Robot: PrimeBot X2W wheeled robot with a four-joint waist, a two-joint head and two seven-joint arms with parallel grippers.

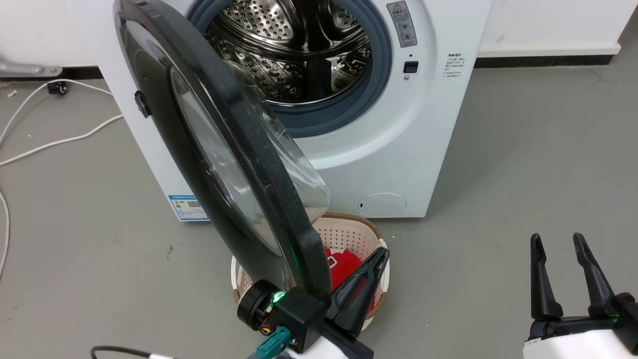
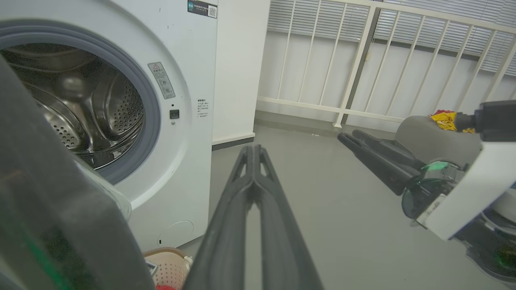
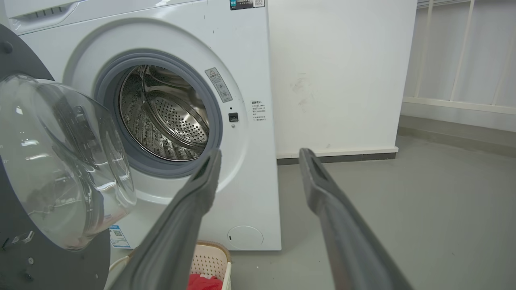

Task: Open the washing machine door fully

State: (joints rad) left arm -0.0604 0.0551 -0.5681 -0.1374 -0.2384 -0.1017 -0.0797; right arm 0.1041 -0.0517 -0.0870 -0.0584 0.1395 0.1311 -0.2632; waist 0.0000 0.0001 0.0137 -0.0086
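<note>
- Door (image 1: pixel 159 109) approx half open, hinged on washer (image 1: pixel 398 149) left side, lower rim above basket (image 1: pixel 349 234).
- L gripper (image 1: pixel 381 255) fingers together, empty, just beside rim's inner side; contact unclear.
- Push outward w/ finger flats on rim, following hinge arc; avoid glass bowl.
- R gripper (image 1: pixel 557 238) fingers apart, idle, well apart from door; leave there.

No word is large enough to read. The washing machine (image 1: pixel 398 149) has a grey warning sticker (image 1: pixel 401 22) with a red triangle sign beside the drum opening. A small block of dark print (image 1: pixel 453 65) sits lower, to its right. A blue label (image 1: pixel 187 207) with a square code is at the bottom corner, and a dark sticker (image 3: pixel 245 3) with a square code is at the top edge.
</note>
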